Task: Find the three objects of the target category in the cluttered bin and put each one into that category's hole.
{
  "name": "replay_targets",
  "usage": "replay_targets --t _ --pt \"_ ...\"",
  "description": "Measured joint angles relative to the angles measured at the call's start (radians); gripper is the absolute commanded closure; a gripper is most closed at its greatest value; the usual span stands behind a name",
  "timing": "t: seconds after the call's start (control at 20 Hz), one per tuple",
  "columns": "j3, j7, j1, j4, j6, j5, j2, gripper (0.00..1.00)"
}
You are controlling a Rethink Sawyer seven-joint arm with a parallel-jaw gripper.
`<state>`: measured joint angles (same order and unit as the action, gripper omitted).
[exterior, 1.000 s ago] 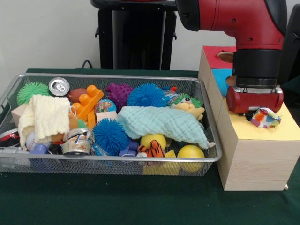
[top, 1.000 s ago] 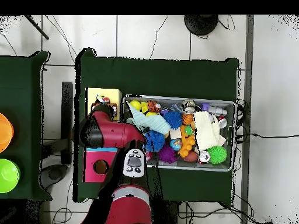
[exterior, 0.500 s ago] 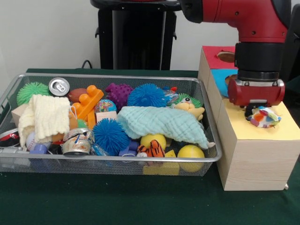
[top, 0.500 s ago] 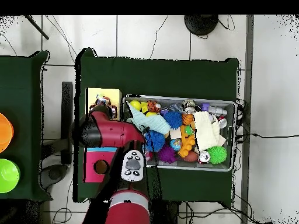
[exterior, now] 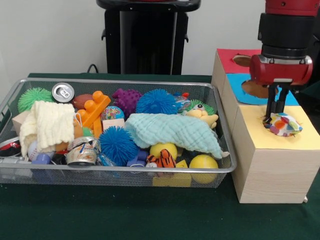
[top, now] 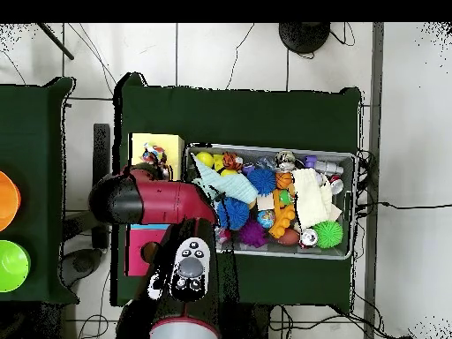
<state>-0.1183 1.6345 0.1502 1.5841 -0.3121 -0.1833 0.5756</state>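
From the front we see the pincer (exterior: 275,109) with fingers close together, empty, right above the multicoloured toy (exterior: 283,124) lying on the wooden box's (exterior: 272,165) yellow section. Overhead, we spot the toy (top: 154,157) there, near the mesh bin (top: 357,205).

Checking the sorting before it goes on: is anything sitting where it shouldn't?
Yes. A multicoloured toy lies on the yellow top of the wooden box, over its hole, not dropped in. The end effector hangs just above its left end. The bin looks merely cluttered.

Gripper (exterior: 274,114) above multicolored toy (exterior: 283,124) on yellow box top (exterior: 280,138).
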Motion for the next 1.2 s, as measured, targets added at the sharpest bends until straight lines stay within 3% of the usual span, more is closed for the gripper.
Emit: replay_targets --t 0.9,1.2 --pt "-0.019 0.0 0.0 0.0 -0.045 0.0 0.018 1.0" --pt "-0.024 0.0 0.028 -0.032 -0.181 0.001 0.037 1.0"
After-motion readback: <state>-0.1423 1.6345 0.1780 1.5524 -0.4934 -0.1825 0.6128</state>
